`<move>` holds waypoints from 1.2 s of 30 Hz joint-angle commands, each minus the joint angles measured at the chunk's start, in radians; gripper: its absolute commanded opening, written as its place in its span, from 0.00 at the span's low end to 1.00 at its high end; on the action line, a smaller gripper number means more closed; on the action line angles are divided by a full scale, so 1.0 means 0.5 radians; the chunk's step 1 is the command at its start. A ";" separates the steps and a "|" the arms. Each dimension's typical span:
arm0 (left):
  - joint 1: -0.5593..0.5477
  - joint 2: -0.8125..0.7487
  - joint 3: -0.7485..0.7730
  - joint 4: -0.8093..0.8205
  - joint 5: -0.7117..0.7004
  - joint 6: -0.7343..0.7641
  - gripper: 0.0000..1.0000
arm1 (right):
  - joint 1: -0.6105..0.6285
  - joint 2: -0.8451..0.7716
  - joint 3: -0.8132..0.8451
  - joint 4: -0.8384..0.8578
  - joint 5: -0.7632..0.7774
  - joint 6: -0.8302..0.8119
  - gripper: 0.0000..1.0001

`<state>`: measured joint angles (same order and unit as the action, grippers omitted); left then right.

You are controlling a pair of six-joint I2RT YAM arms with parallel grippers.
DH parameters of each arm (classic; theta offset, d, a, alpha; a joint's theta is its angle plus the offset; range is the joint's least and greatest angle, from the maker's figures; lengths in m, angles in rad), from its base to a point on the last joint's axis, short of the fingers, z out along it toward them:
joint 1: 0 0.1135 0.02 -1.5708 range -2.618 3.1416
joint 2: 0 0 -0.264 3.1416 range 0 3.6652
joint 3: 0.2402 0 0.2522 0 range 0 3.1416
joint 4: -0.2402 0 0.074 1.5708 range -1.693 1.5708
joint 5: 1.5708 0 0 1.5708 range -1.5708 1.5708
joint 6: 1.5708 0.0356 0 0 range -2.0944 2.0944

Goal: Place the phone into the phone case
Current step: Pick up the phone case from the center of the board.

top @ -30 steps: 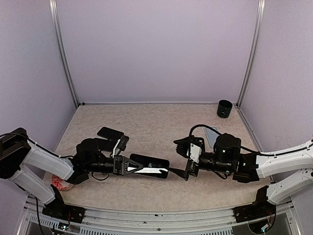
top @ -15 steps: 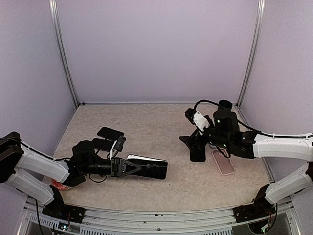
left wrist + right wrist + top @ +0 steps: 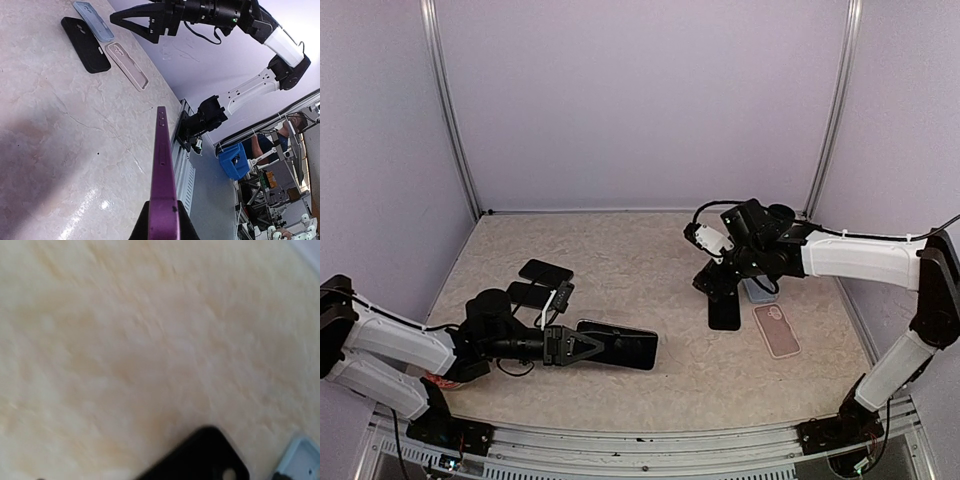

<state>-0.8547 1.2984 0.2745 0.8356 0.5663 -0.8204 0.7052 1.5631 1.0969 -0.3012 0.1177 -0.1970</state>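
My left gripper [image 3: 570,345] is shut on a dark phone [image 3: 617,346] held flat well above the table at the front left. The left wrist view shows the phone's purple side [image 3: 162,165] running up from between the left gripper [image 3: 162,215] fingers. Three phone cases lie at the right: a black case [image 3: 724,310] [image 3: 86,44] [image 3: 200,455], a pink case [image 3: 777,330] [image 3: 129,65] and a light blue case [image 3: 760,291] [image 3: 92,21] [image 3: 300,460]. My right gripper [image 3: 713,290] [image 3: 132,27] hangs open over the black case, empty. Its fingers do not show in the blurred right wrist view.
Two more dark phones [image 3: 545,270] [image 3: 525,293] lie at the left behind my left arm. A red and white object [image 3: 445,378] sits under the left arm near the front edge. Purple walls and metal posts close off the back and sides.
The right arm has swung from the table's middle to the back right, over the cases, and uncovered the pink case. The left gripper with the phone has drifted slightly left.
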 commanded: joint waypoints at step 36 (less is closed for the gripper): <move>-0.119 0.035 -0.034 0.159 -0.074 -0.008 0.00 | -0.543 0.812 0.484 -0.262 -0.316 -0.038 0.66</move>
<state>-0.9054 1.3159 0.2359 0.8234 0.5331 -0.8253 0.4526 1.9400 1.3014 -0.4179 -0.0372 -0.2165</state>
